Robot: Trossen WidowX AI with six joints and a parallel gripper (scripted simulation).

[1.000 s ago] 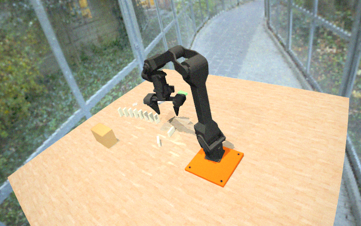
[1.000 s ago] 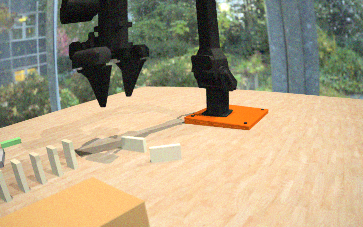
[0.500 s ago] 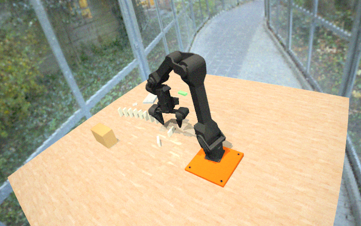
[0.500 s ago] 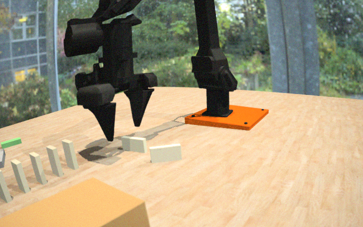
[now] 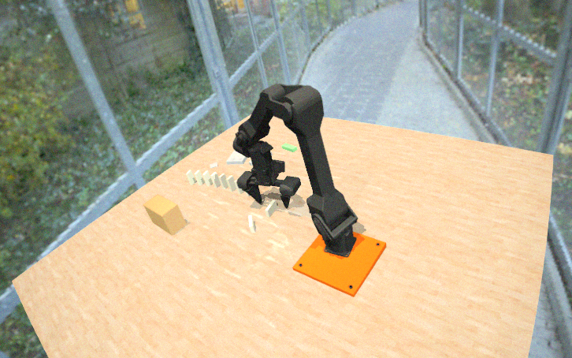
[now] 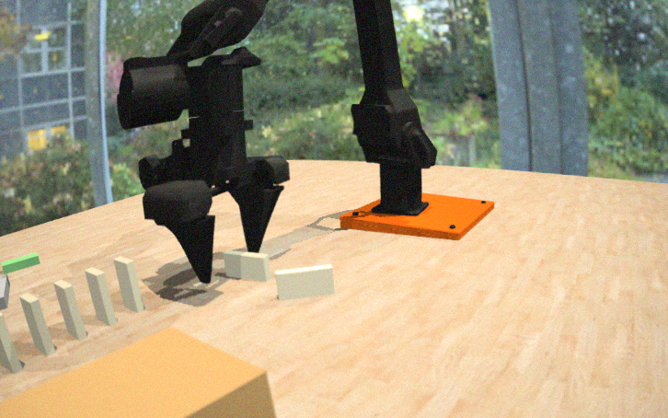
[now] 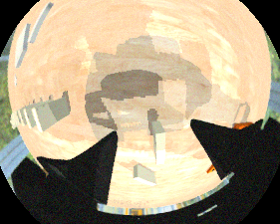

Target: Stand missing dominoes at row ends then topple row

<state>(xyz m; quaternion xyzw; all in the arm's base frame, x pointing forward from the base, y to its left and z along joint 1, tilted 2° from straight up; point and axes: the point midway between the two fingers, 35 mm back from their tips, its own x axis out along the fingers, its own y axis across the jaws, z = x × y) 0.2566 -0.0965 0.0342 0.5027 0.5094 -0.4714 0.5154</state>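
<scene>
Several cream dominoes stand in a row; its near-end domino (image 6: 129, 284) (image 7: 60, 109) is upright, with the others behind it. A loose domino (image 5: 271, 208) (image 6: 247, 265) (image 7: 159, 143) rests on its long edge on the table. My gripper (image 5: 273, 205) (image 6: 230, 266) (image 7: 155, 128) is open and empty, pointing down low over the table. Its fingers are apart on either side of that loose domino's far end, as the wrist view shows. A second loose domino (image 5: 251, 223) (image 6: 305, 282) (image 7: 144, 174) also rests on its long edge, a little beyond the fingers. In the top view my gripper hides the near end of the row.
A tan block (image 5: 164, 213) (image 6: 134, 374) stands beside the row. A green block (image 5: 289, 147) (image 6: 20, 262), a grey bar (image 6: 0, 291), a pale flat box (image 5: 236, 158) and a small white piece (image 5: 213, 165) lie on the other side. The orange base plate (image 5: 341, 271) (image 6: 430, 220) carries the arm.
</scene>
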